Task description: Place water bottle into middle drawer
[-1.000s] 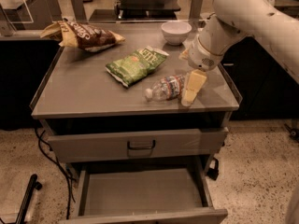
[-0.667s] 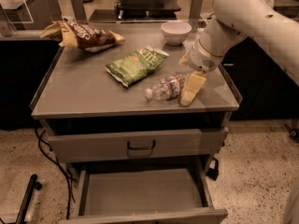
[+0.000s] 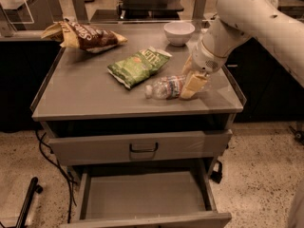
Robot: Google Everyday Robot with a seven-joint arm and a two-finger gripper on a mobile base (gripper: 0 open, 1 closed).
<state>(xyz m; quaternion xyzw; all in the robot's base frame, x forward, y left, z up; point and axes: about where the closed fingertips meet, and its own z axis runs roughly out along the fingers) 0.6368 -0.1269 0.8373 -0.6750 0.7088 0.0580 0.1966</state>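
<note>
Am closing gripper [image 3: 190, 83] on water bottle [image 3: 166, 87], right of centre frame; judging it light, slippery, crushable; closing on ribbed base end.

The claw [image 3: 190, 82] sits low on the table [image 3: 85, 99] at the water bottle [image 3: 164, 88], which lies on its side. A green chip bag [image 3: 137, 66] lies just left of the bottle; a white bowl [image 3: 179, 32] stands behind. The open drawer [image 3: 142, 196] below shows a bare floor.
</note>
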